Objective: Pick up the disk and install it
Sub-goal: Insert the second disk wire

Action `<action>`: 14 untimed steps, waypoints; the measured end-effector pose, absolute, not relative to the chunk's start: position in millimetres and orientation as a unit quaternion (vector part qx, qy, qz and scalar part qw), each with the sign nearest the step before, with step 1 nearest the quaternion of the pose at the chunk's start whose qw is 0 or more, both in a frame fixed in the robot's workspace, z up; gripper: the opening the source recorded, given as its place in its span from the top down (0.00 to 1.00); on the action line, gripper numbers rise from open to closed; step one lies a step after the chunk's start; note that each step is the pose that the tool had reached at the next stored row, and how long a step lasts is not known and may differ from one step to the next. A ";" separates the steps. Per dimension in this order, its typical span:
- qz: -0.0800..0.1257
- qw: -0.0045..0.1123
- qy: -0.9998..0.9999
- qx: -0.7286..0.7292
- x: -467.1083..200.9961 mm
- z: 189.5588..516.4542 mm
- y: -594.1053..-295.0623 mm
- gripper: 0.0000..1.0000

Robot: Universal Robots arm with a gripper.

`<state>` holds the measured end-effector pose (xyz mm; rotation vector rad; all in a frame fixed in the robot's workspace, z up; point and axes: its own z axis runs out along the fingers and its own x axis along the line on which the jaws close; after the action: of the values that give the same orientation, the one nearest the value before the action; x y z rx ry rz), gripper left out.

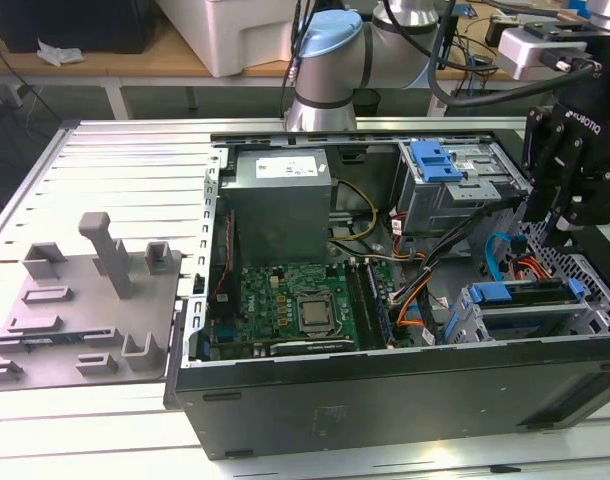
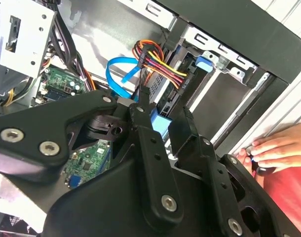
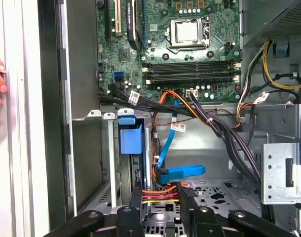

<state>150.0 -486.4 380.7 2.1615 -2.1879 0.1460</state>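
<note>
The gripper (image 1: 563, 238) hangs over the drive bay at the exterior view's right end of the open computer case (image 1: 385, 395), its fingers (image 3: 129, 219) narrow and holding nothing I can make out. The disk (image 1: 525, 297), in its blue bracket, sits in the bay slot just below. The likely trouble is the cables (image 3: 163, 190): the red, orange and yellow bundle and the blue ribbon cable (image 3: 182, 172) lie right beside the slot and could snag a finger. A person's hand (image 2: 274, 148) is over the table beside the case, close to the arm's path.
</note>
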 end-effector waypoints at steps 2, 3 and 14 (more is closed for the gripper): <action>0.050 0.035 -0.710 0.702 150.1 380.6 -486.3 0.56; 0.052 0.037 -0.710 0.702 150.1 380.7 -486.0 0.56; 0.082 0.067 -0.707 0.699 149.5 375.4 -469.3 0.56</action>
<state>149.5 -469.3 375.4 2.1082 -2.1311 0.2460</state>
